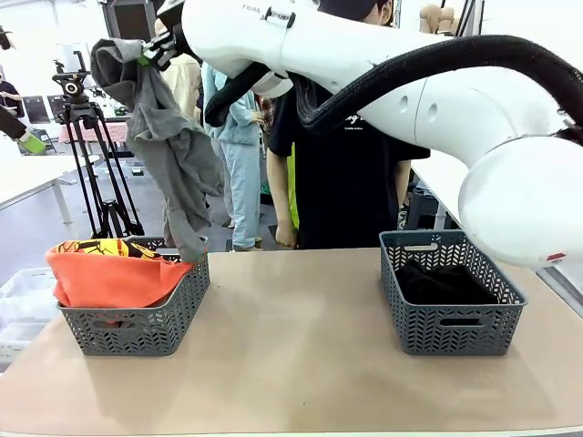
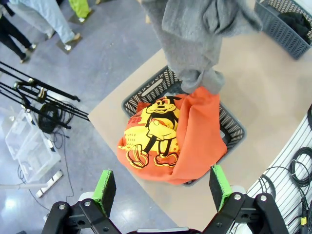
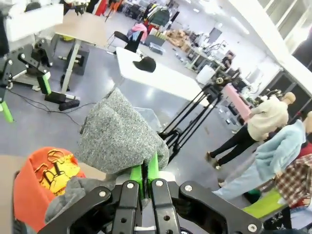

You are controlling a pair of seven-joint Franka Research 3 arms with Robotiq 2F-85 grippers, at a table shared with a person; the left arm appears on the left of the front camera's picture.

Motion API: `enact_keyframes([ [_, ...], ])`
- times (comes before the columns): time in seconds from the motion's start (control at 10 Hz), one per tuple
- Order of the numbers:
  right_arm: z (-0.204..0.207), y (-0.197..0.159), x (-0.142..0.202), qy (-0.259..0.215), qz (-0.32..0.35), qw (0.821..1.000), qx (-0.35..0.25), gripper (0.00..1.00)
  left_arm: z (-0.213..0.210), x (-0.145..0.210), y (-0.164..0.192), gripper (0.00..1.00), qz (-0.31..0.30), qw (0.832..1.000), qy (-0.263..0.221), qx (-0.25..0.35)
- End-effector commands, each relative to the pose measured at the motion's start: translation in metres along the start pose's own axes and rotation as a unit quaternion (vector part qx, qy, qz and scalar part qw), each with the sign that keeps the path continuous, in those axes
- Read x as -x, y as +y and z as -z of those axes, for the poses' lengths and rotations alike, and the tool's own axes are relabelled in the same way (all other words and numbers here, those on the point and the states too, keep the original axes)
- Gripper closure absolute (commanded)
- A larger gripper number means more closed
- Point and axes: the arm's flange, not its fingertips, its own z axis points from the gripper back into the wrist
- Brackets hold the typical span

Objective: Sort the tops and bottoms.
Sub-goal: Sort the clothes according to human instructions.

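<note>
My right gripper is high over the table's left side, shut on a mottled grey top that hangs down to the rim of the left basket. In the right wrist view the gripper pinches a fold of the grey top. The orange T-shirt with its yellow print lies in that basket. A black garment, the bottoms, lies in the right basket. My left gripper is open and empty, high up, off to the left of the left basket.
A person in a black T-shirt stands at the far side of the table. A camera tripod stands on the floor beyond the left basket. Bare brown tabletop lies between the two baskets.
</note>
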Motion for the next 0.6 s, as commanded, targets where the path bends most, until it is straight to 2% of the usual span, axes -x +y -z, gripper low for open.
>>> enact_keyframes([
  [0.0, 0.063, -0.016, 0.011, -0.052, 0.001, 0.998, -0.022, 1.0, 0.0, 0.001, -0.001, 0.0, 0.001, 1.0, 0.001, 0.0],
  [0.1, 0.085, -0.011, 0.025, -0.066, 0.025, 0.997, -0.033, 1.0, 0.0, 0.001, -0.001, 0.0, 0.001, 1.0, 0.001, 0.0],
  [0.3, 0.135, 0.012, 0.054, -0.045, 0.067, 0.993, -0.087, 1.0, 0.0, 0.001, -0.001, 0.0, 0.001, 1.0, 0.001, 0.0],
  [0.5, 0.177, 0.045, 0.079, -0.025, 0.106, 0.981, -0.16, 1.0, 0.0, 0.001, -0.001, 0.0, 0.001, 1.0, 0.001, 0.0],
])
